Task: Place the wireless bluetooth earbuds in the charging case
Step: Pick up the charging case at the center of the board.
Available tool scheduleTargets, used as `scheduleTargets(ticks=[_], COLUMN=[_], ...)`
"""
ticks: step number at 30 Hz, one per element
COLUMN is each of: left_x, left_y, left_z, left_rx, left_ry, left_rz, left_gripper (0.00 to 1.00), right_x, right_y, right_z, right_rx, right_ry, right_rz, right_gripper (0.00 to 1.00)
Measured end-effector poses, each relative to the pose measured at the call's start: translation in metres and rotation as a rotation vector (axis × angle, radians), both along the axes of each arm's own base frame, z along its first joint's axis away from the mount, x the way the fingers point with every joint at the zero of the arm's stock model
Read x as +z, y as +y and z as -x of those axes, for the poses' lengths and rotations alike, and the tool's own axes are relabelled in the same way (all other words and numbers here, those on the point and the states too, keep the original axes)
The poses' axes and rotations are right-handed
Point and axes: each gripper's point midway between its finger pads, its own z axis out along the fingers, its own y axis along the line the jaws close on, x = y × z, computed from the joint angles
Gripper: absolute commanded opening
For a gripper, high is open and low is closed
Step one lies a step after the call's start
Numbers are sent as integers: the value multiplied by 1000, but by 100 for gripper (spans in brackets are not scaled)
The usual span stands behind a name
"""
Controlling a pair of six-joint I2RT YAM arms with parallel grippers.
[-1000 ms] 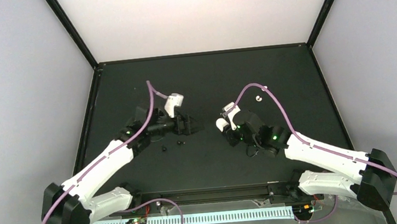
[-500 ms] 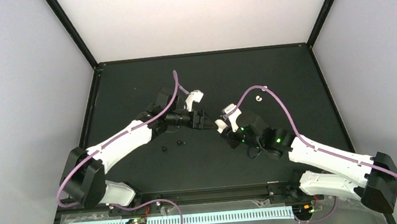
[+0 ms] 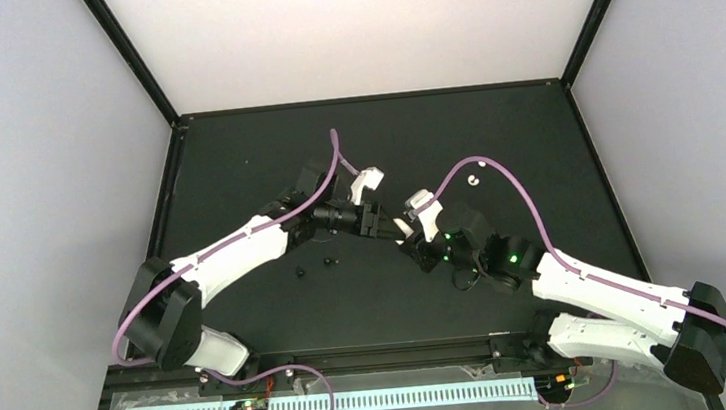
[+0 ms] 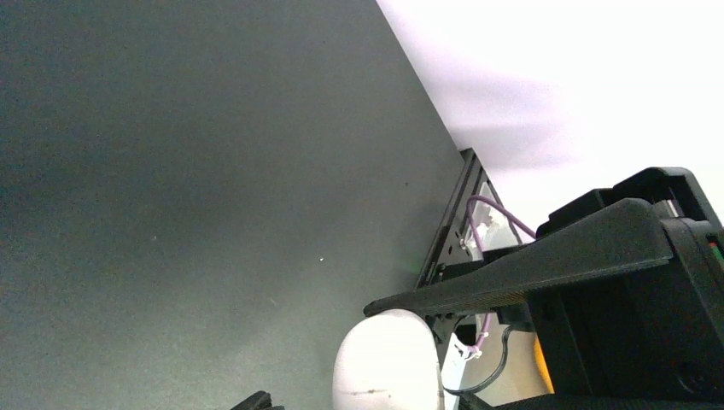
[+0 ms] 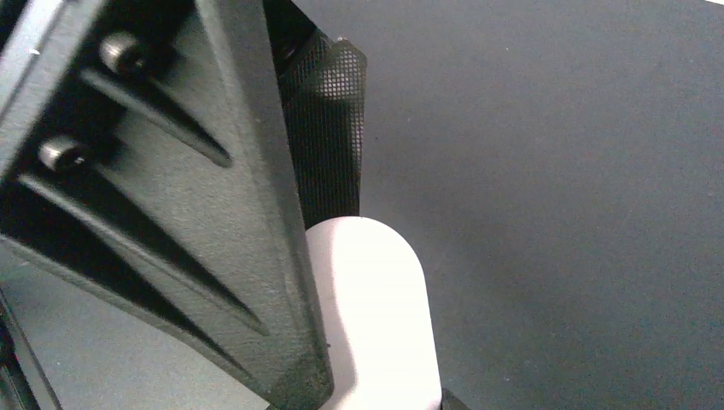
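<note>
**Case held mid-table, buds waiting on the mat**

The white case hangs above the middle of the table, pinched in the right gripper. It looks closed: only smooth shell shows and no sockets. In the right wrist view its long axis points away from the camera. Its rounded end is free, and a black ribbed finger lies along one long side.

The left gripper comes in from the left edge, its tips just beside the case's free end. Only slivers of its own fingers show, so I cannot tell whether they are spread or pressed together.

The two buds lie on the table, apart from each other. They are toward the far-right corner from the case, beyond the right gripper's tips and nearer the right arm.

Judgement: the lid must open before either bud goes in, and the left arm is placed to do both.
</note>
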Motion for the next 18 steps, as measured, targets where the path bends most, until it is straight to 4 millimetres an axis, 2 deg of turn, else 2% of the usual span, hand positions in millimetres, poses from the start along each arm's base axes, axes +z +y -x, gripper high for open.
scheduleTargets(ticks=[6,13,16,18], left_x=[-2,0,2,2], left_y=[-7,-11,-12,-12], left_z=[5,10,9,9], left_rx=[-25,-38,-37,-35], left_ry=[17,27,24,26], left_rz=[8,19,25,26], left_gripper=[40,15,7,3], right_x=[-1,-4,-4,-3], right_y=[1,1,0,0], right_z=[1,2,2,2], right_rx=[6,10,10,10], right_ry=[4,9,9,7], right_rz=[-1,2,3,0], right_gripper=[26,28,33,44])
